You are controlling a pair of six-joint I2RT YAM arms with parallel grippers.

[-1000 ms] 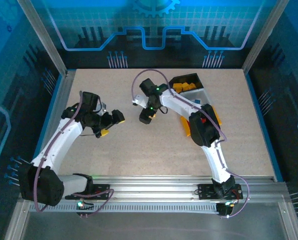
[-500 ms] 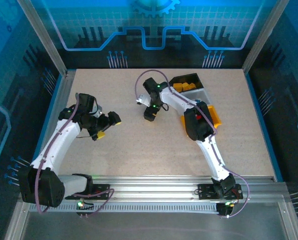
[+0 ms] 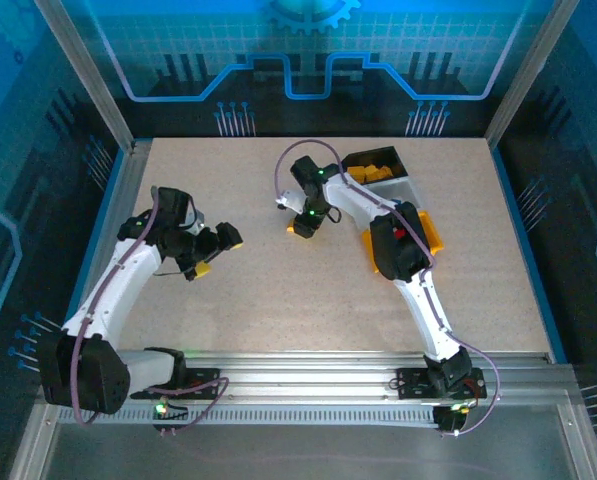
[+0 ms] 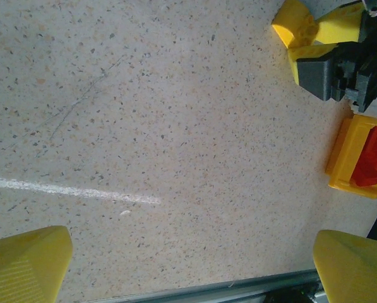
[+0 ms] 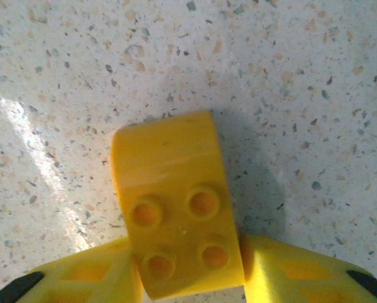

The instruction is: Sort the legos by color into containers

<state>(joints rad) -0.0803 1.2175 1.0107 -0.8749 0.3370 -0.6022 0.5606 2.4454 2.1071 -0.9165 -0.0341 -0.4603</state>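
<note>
Right wrist view showed my right fingers (image 5: 93,274) clamped on a yellow lego (image 5: 175,214) at six o'clock, seemingly for lifting, while my left fingers (image 4: 24,262) gaped wide.

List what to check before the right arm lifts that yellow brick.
1. Yellow brick between the right jaws, with fingers against both sides: ok.
2. Grip firm: cannot tell; only one end of the brick is held.
3. Brick free of neighbours: ok, only table around it.
4. Black bin is the right target: ok, it holds yellow bricks.
5. Left jaws wide open, empty and well apart from the right arm: ok.
</note>
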